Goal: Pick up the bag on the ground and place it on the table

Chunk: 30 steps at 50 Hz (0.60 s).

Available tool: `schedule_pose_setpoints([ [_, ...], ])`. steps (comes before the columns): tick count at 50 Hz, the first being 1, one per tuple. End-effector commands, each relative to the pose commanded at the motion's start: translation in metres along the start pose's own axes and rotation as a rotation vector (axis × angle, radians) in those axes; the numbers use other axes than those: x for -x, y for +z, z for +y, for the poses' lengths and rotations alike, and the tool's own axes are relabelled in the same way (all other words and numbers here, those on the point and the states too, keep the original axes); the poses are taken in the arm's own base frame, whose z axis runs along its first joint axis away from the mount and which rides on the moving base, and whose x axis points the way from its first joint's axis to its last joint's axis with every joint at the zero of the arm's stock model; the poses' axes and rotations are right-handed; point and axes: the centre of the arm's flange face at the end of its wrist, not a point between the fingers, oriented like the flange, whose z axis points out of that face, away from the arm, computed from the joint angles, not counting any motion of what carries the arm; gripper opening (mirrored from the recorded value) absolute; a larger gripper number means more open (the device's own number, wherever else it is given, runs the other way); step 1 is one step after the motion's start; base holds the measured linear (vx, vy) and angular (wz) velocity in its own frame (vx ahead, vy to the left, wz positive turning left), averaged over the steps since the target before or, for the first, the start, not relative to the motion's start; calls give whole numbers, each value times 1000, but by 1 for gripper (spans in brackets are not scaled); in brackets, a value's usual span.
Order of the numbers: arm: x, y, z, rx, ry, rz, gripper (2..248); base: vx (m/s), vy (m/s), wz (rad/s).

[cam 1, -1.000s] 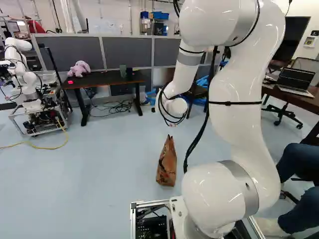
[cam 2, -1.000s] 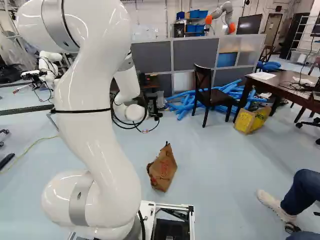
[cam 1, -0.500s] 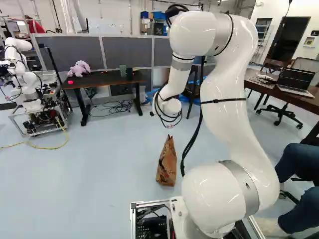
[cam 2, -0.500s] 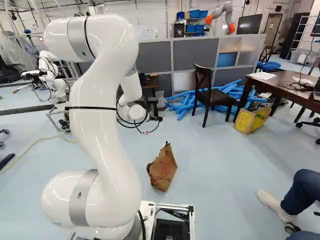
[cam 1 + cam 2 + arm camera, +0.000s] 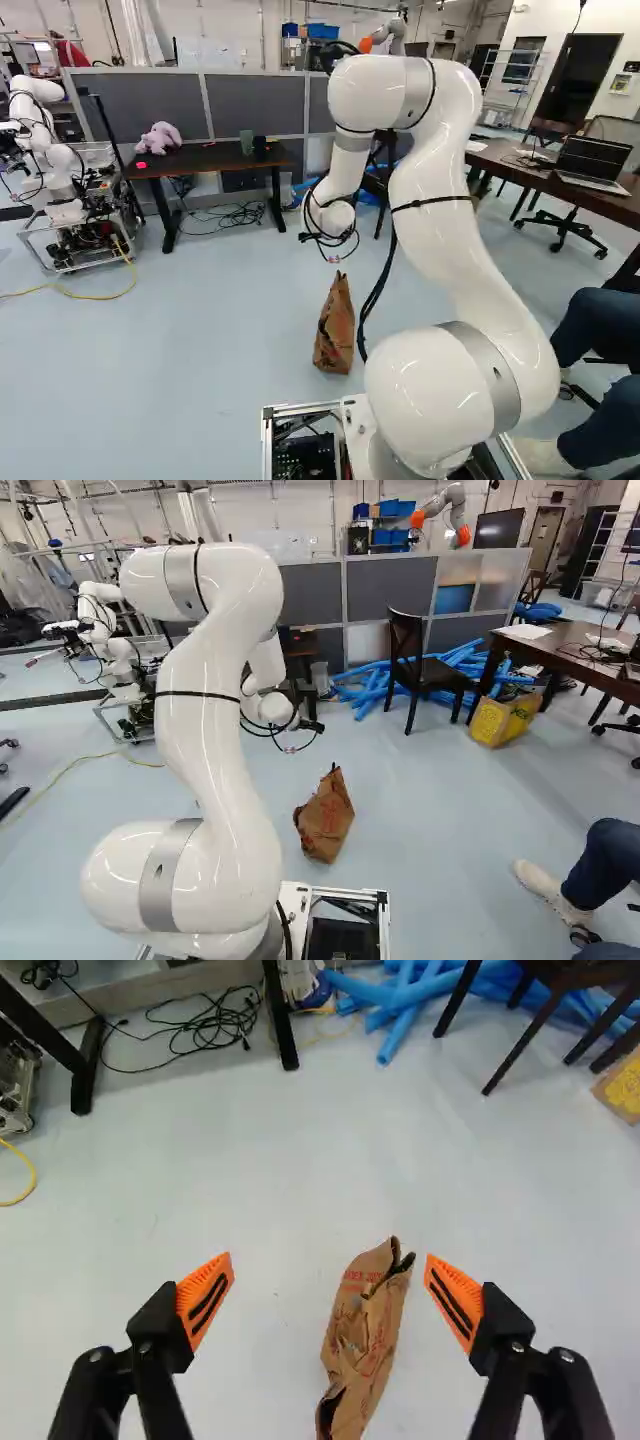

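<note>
Glossy white arm (image 5: 440, 230) (black-strapped).

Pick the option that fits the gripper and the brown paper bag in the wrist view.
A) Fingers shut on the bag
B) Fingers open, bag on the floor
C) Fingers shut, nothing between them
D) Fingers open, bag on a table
B: the gripper's orange pads stand wide apart, and the bag rests on the floor.
</note>
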Motion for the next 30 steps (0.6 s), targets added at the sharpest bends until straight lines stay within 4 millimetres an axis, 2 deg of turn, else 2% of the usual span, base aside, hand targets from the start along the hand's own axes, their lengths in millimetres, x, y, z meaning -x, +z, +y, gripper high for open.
schedule_pose_setpoints([
  [30,32,36,-2,28,51,-181,247,0,0,0],
])
